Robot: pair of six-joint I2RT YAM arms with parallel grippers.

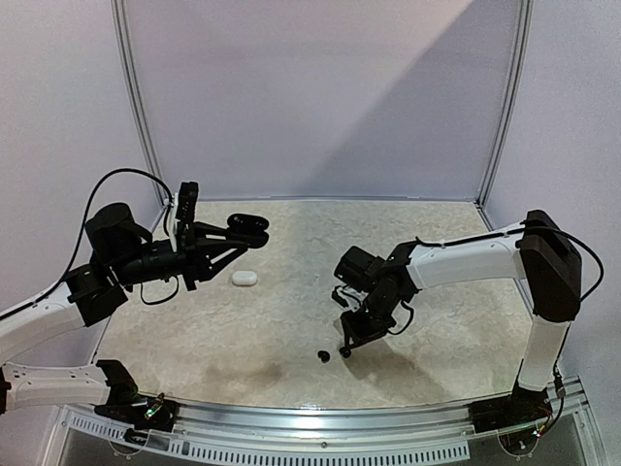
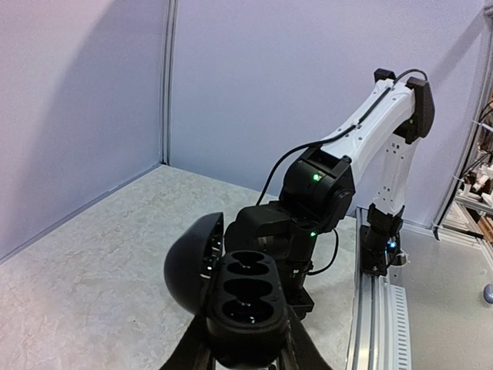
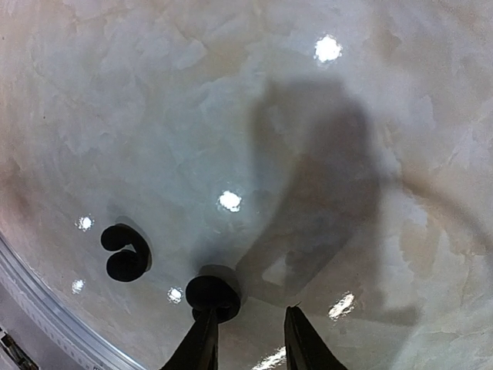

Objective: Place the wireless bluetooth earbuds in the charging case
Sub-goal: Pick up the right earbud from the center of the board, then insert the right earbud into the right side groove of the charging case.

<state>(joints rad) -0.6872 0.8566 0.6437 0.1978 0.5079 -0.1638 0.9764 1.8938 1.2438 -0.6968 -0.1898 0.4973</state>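
I see right gripper (image 3: 250, 339) low over table (image 3: 231, 116), jaws apart, nothing between them. 1 black earbud (image 3: 212, 293) sits against tip of 1 finger (image 3: 202, 343), off centre. 2nd black earbud (image 3: 123, 250) lies nearby, apart. I'd shift sideways to centre bud before pinching, else it may squirt out. Left gripper (image 2: 247, 353) clamped on open charging case (image 2: 246, 297), held aloft.
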